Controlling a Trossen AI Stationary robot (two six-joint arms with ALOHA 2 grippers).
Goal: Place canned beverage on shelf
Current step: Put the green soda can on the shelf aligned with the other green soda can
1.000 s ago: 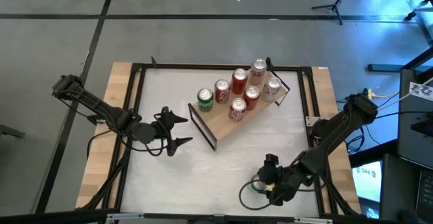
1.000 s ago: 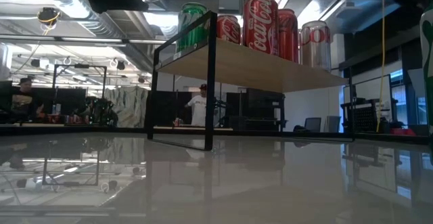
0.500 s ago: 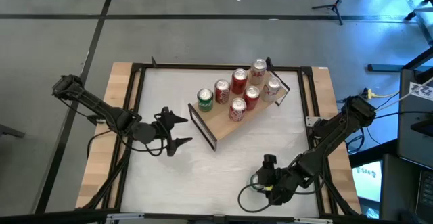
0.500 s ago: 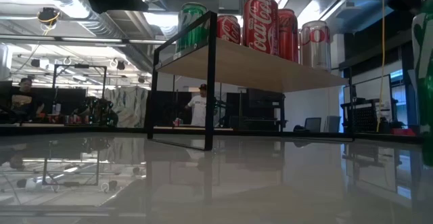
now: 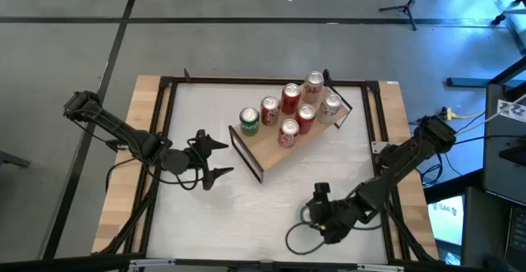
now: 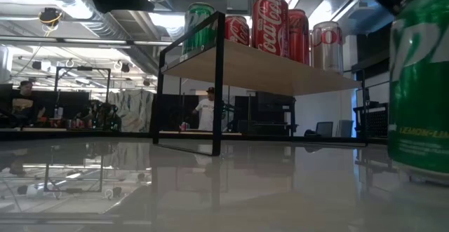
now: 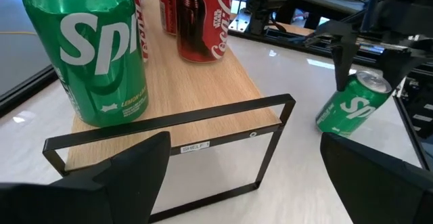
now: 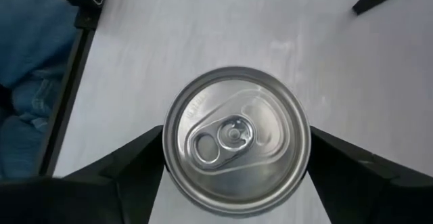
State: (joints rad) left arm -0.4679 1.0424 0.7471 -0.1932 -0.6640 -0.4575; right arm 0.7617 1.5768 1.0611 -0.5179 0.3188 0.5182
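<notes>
A light-wood shelf with black frame ends stands slantwise on the white table, at the far middle. Several cans stand upright on it, among them a green one at its left end. Another green can is near the table's near right corner, with my right gripper shut on it; the low view shows it large at the right. My left gripper hovers open just left of the shelf's near end, with nothing between its fingers. My right gripper pinches the green can's wall just under its top rim, one finger on each side. The fingers slant down from above and from the table's right. The can is tilted, top toward the gripper; whether its lower edge touches the table, I cannot tell.
A dark cable loop lies by the near edge beside the right arm. Bare white tabletop stretches between the shelf and the held can. Black frame bars and wooden borders run along the table's sides.
My right gripper has gone a little toward the table's left edge and rolled about its wrist, carrying the green can. In the low view the can has come in from the right edge and now stands much larger.
</notes>
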